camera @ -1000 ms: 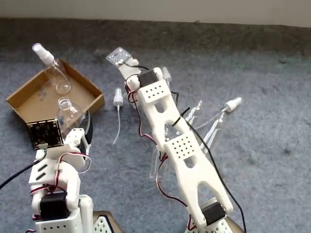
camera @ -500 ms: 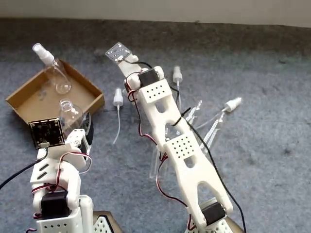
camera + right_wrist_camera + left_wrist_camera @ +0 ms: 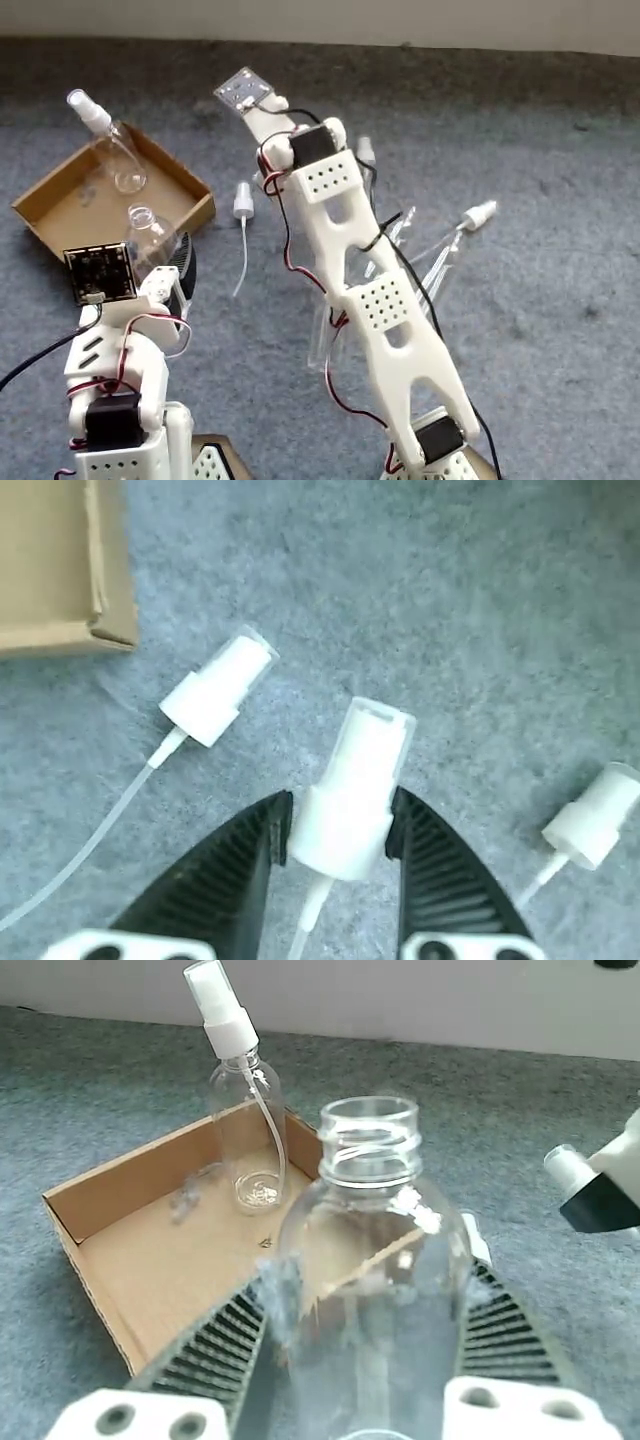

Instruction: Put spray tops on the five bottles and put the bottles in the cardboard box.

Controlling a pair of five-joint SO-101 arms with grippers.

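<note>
My left gripper [image 3: 370, 1305] is shut on a clear bottle [image 3: 370, 1250] with a bare threaded neck, held upright just short of the cardboard box [image 3: 150, 1250]. In the high view this bottle [image 3: 148, 230] stands at the box's [image 3: 60, 205] near corner. A second bottle [image 3: 112, 150], fitted with a spray top, leans in the box's far corner. My right gripper [image 3: 342, 805] is shut on a white spray top [image 3: 350, 785], just above the carpet. Two loose spray tops lie either side of it, one [image 3: 215, 692] towards the box and one [image 3: 590, 815] away from it.
Grey carpet covers the table. Several clear bottles [image 3: 425, 260] lie under and beside the right arm, with a loose spray top [image 3: 478, 214] beside them. A loose spray top [image 3: 242, 200] with its long tube lies between the box and the right arm.
The right arm's wrist has risen a little. The left arm has kept its bottle almost still.
</note>
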